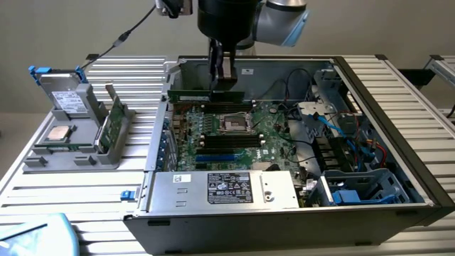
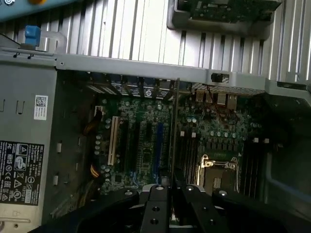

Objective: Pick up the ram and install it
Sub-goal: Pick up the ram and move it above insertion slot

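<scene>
- A ribbed metal table (image 1: pixel 71 197) is carrying everything, with a pale blue object (image 1: pixel 32 234) sitting at its near left corner.
- An open case (image 1: pixel 395 133) is lying on its side on the table, its supply (image 1: pixel 178 194) filling the near end.
- Past the supply, the board (image 1: pixel 267 133) is lying flat in the case, with the socket (image 1: pixel 233 123) sitting open at about its middle.
- Just short of the socket, the ram (image 1: pixel 199 96) is hanging level, long edge down, high over the near slots.
- The claw (image 1: pixel 222 80) is coming straight down from above and is clamping the ram by its upper edge, right of the stick's middle, so more of it is sticking out to the left.
- From the wrist, the ram (image 2: pixel 174 126) is showing edge-on as a thin line running out from between the claw (image 2: pixel 171 187) fingers, beside the socket (image 2: pixel 218 170).
- Left of the case, a grey tray (image 1: pixel 64 160) is holding a silver chip (image 1: pixel 58 133), an upright green card (image 1: pixel 108 128) and a drive (image 1: pixel 69 101).
- A plain grey wall (image 1: pixel 71 26) is closing off the far side, with a black cable (image 1: pixel 121 37) hanging across it.
</scene>
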Available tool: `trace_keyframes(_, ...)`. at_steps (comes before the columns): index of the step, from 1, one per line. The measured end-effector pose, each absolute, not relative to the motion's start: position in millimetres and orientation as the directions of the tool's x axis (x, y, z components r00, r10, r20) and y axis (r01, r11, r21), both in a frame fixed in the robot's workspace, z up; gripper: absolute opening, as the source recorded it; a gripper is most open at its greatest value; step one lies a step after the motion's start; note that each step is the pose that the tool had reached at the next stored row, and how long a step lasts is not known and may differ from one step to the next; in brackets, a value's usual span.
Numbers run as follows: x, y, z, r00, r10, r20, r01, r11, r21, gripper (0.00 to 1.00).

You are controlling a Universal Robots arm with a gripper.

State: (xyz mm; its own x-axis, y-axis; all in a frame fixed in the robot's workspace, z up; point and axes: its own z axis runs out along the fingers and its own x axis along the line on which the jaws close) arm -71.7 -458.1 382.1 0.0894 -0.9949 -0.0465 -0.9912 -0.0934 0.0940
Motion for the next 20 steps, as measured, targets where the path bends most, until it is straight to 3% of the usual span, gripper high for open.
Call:
trace_keyframes(10, -28, -455, 381, 0.09, -0.995, -0.046, -0.991, -0.093, 0.091, 0.14)
trace_keyframes(20, -11, -422, 372, 0.09, -0.995, -0.032, -0.992, -0.092, 0.09, 0.14)
